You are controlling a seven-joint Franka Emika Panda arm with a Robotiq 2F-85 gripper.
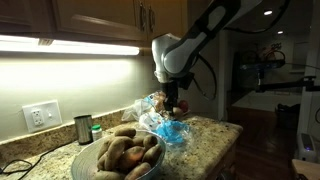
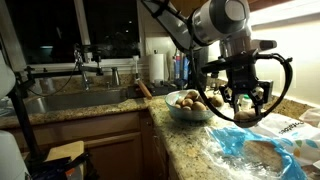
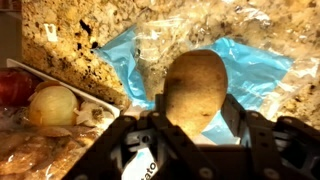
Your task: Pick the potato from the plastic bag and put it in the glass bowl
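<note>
Two rounded things sit at the far left of the wrist view: a red object (image 3: 12, 88), cut by the edge, and a pale, papery onion (image 3: 55, 105). Moving right, the plastic bag (image 3: 125, 55) lies crinkled and clear with bright blue patches. Centre now: the potato (image 3: 195, 80), tan, oval and matte-skinned, stands on end between the black fingers (image 3: 240, 120) of the gripper (image 3: 195, 108). The jaws are about half closed, pressed to its two sides, holding it above the bag.

In an exterior view, a small dark metal cup (image 1: 83, 128) stands left. Next comes the glass bowl (image 1: 85, 166), round, clear and wide-rimmed, carrying a heap of potatoes (image 1: 125, 152). Right of it is the bag (image 1: 170, 130), with the gripper (image 1: 172, 100) over it.

Speckled granite counter (image 1: 205, 128) runs under it all, polished and glinting. Wood cabinets (image 1: 100, 18) hang above a glowing light strip (image 1: 60, 45), with a white socket (image 1: 40, 115) on the wall. In an exterior view a steel sink (image 2: 60, 100) lies far left under a dark window (image 2: 50, 30). The bowl (image 2: 178, 112) is mid-counter and the bag (image 2: 255, 150) near right, its end cut off.

In an exterior view the held potato can be seen between the fingers.
</note>
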